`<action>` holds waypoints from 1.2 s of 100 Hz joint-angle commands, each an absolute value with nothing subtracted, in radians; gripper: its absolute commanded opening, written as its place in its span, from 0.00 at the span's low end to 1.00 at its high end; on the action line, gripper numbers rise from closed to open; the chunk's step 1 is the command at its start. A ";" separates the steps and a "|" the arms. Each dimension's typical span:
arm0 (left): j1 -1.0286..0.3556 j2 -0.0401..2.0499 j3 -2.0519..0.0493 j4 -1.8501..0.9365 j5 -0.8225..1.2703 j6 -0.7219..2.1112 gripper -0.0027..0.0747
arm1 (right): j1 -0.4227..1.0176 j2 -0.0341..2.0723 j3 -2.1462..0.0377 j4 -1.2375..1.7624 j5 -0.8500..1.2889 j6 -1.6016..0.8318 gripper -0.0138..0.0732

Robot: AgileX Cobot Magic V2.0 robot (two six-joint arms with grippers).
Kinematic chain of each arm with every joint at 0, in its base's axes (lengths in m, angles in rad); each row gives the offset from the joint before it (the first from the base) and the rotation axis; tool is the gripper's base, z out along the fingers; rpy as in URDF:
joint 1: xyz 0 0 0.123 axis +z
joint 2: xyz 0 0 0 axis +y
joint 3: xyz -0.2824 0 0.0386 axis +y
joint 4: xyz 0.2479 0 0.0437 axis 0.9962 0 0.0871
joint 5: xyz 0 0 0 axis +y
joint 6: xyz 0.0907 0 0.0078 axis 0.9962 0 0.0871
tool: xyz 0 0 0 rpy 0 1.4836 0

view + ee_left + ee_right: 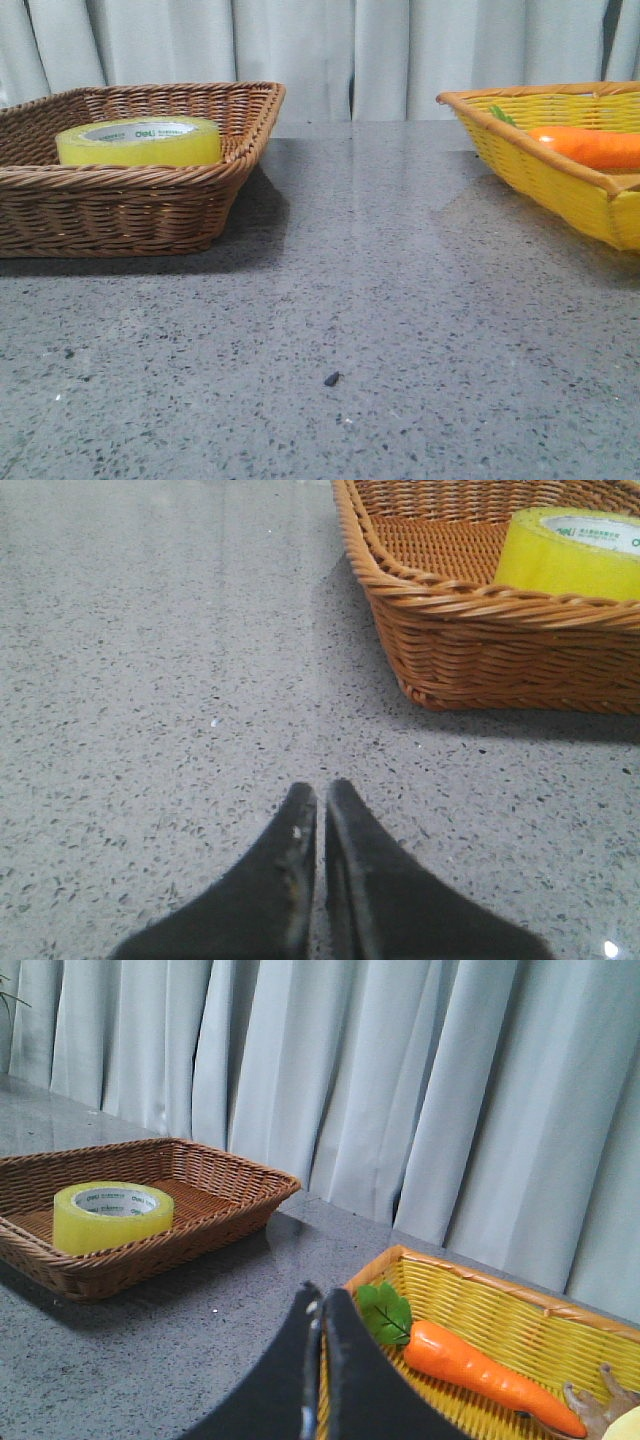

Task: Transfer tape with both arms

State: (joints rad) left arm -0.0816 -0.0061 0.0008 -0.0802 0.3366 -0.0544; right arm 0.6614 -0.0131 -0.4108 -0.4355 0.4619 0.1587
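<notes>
The yellow-green tape roll (140, 142) with a pale "deli" core lies flat in the brown wicker basket (120, 215) at the left. It also shows in the left wrist view (572, 553) and the right wrist view (112, 1216). Neither gripper shows in the front view. My left gripper (320, 792) is shut and empty, low over the bare table, apart from the brown basket (480, 640). My right gripper (322, 1297) is shut and empty, above the near edge of the yellow basket (480, 1310), far from the tape.
The yellow basket (560, 180) at the right holds an orange carrot (590, 147) with green leaves (385, 1312). A grey speckled table (350, 330) lies between the baskets, with a small dark speck (331, 379). Pale curtains (330, 50) hang behind.
</notes>
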 commanded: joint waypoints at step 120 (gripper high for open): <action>-0.080 -0.036 0.012 -0.082 0.297 -0.058 0.01 | -0.124 -0.029 0.031 0.032 -0.030 0.042 0.07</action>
State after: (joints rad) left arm -0.0803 -0.0061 0.0008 -0.0802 0.3382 -0.0544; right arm -0.1149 -0.0131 0.0108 0.0217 -0.0217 0.0768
